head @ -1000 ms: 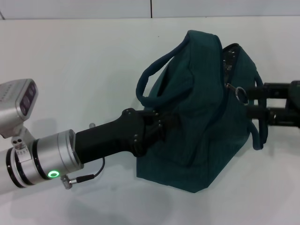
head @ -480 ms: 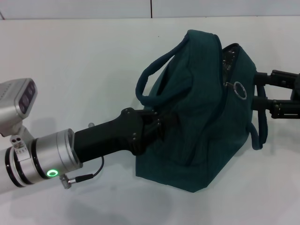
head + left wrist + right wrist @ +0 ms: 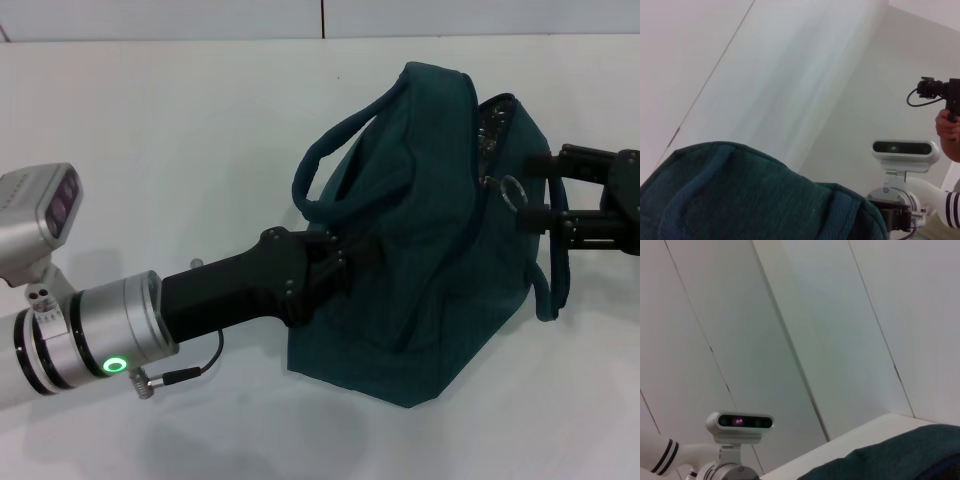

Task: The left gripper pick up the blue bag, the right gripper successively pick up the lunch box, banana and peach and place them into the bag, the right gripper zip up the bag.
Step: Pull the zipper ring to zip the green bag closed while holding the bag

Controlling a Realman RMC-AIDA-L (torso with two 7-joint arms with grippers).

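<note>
**Mia:** While the blue bag (image 3: 420, 250) sat on the white table (image 3: 150, 150), where were the two grippers?

**Ben:** The left gripper (image 3: 345, 268) was pressed into the bag's side, about halfway up, and its jaws looked clamped on a fold of the cloth. The right gripper (image 3: 545, 190) was at the other end of the bag, right by the metal ring pull (image 3: 512, 190) of the zipper. Its jaws were wide apart, one above the other. I could not tell if they touched the ring.

**Mia:** Was the bag closed?

**Ben:** Not all the way. A little gap showed at the top, with shiny lining (image 3: 488, 125) inside. I saw no lunch box, banana or peach on the table, so I think they were inside.

**Mia:** What could go wrong?

**Ben:** The ring was small and it dangled. If the jaws shut beside it, they would grab nothing, or just the handle (image 3: 552, 285) hanging close by. And the bag was soft. If the right gripper pulled hard and the left one lost its pinch, the whole bag might slide or tip over.
</note>
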